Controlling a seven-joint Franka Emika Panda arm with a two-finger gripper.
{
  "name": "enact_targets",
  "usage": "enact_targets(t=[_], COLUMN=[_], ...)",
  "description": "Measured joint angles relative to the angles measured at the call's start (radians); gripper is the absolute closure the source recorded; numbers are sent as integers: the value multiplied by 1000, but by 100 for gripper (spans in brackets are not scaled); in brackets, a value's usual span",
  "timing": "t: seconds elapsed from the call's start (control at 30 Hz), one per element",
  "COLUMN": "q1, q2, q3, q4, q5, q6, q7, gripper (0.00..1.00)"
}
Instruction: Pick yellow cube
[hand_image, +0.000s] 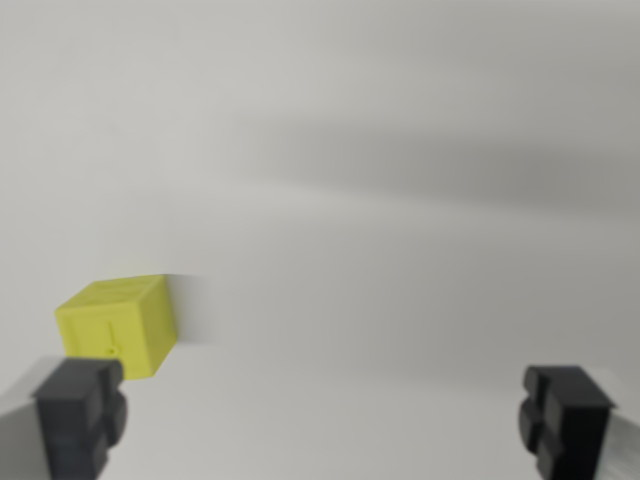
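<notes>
A yellow cube (118, 325) rests on a pale grey surface at the wrist view's lower left. My gripper (322, 415) is open, its two dark fingertips far apart at the bottom corners of the view. The left fingertip (80, 415) sits just below and in front of the cube, overlapping its lower edge in the picture. The right fingertip (565, 420) is far off to the wrist view's right. Nothing lies between the fingers; the cube stands to the left of the gap, not inside it.
The pale grey surface (380, 250) fills the view, with a soft dark shadow band (450, 165) across the upper right.
</notes>
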Motion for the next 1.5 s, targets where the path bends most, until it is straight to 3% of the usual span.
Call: enact_targets(t=[0.73, 1.5], q1=[78, 167], q2=[28, 101], q3=[0, 0], q4=[-127, -221], q5=[1, 10], q6=[148, 306], q7=[34, 73], gripper=[0, 0])
